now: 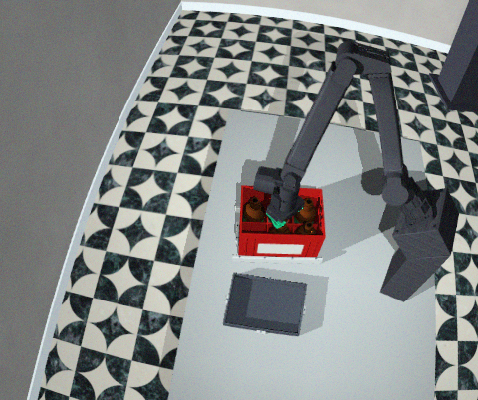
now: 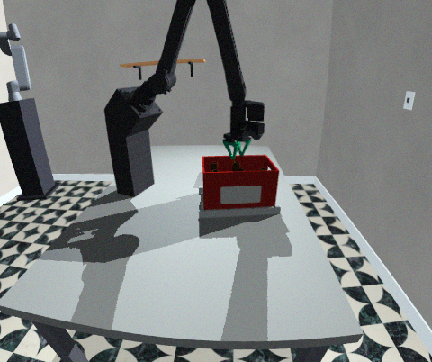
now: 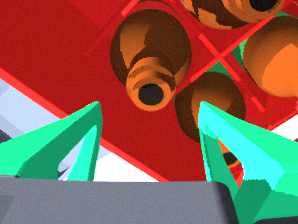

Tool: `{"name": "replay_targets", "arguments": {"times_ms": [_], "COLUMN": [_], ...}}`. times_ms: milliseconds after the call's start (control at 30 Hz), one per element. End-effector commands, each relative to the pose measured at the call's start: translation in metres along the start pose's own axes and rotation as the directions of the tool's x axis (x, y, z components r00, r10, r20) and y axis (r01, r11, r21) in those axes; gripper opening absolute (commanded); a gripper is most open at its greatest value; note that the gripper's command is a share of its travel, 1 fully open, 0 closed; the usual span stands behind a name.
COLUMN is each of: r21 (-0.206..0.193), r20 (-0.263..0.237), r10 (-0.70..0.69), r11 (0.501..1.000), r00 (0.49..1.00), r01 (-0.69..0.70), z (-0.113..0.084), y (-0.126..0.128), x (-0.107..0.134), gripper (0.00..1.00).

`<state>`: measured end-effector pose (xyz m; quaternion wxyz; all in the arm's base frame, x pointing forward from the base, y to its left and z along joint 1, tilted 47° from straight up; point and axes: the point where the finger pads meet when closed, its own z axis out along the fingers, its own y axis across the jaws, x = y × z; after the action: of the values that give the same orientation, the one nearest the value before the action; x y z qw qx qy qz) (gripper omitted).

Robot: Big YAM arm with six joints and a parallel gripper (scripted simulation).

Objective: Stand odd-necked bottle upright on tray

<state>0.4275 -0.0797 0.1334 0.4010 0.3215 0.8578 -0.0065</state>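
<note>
Inside the red crate (image 1: 246, 246) (image 2: 212, 194) (image 3: 45, 45), we locate the brown bottles (image 1: 254, 211) (image 2: 237, 166) (image 3: 150, 47); we cannot tell which neck differs. Red dividers (image 3: 218, 56) separate the compartments, and the side walls enclose them. The wrist view shows rounded shoulders, a ringed neck and a dark round mouth. Above, our gripper (image 1: 277, 222) (image 2: 234, 158) (image 3: 150, 111) is spread partway, pinching nothing. Beyond the labelled crate wall, the dark, raised-rim tray (image 1: 276, 304) lies on the worktop (image 1: 370, 323) (image 2: 177, 279), near but apart. Off to one side stands the arm's dark pedestal (image 1: 422, 244) (image 2: 139, 158).
</note>
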Motion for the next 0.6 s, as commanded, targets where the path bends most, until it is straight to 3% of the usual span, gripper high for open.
{"name": "replay_targets", "arguments": {"times_ms": [0,567], "r21": [-0.005,-0.004], "r20": [0.015,0.011], "r10": [0.000,-0.001], "r11": [1.000,1.000], "r00": [1.000,1.000], "r01": [0.000,0.001], "z": [0.0016,0.0014], "y": [-0.0002,-0.0019], "x": [-0.0066,-0.0034], "gripper": [0.61,0.61]}}
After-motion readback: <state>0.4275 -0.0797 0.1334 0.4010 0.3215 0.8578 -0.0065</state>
